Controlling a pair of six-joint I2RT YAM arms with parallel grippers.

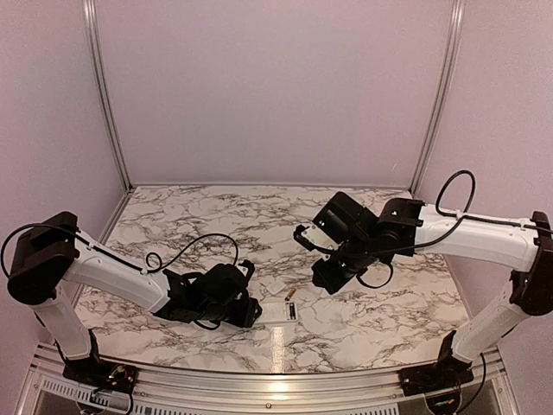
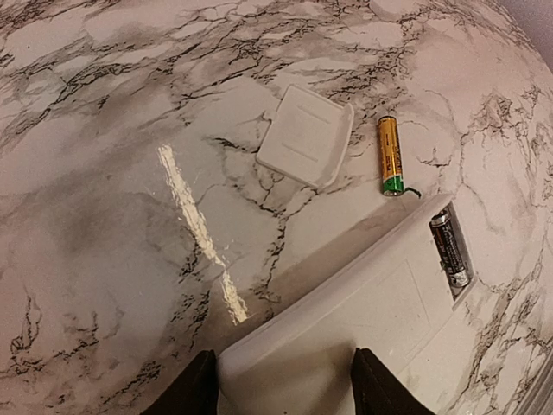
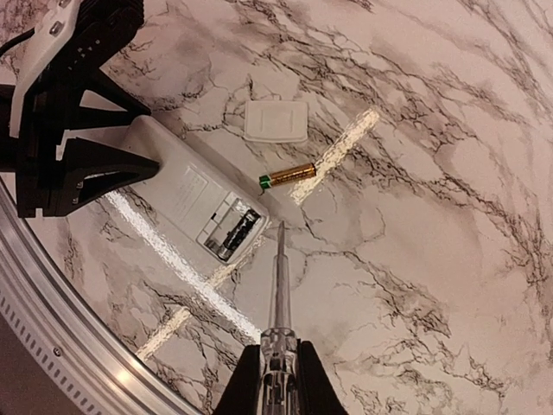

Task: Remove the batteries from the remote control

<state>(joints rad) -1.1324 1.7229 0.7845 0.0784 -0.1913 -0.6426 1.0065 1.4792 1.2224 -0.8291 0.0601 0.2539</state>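
Right pincer point(image 3: 275, 376) clamps pry stick point(image 3: 281, 277), left pincer point(image 2: 281, 382) pins remote control point(image 2: 346, 320); slip tip under dark battery point(image 2: 449, 249), lever gently.

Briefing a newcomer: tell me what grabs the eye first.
The remote control, gripped by the left claw, lies open-backed with one dark battery inside. A gold battery and the back panel lie loose beside it; the right claw points a thin tool at the remote.
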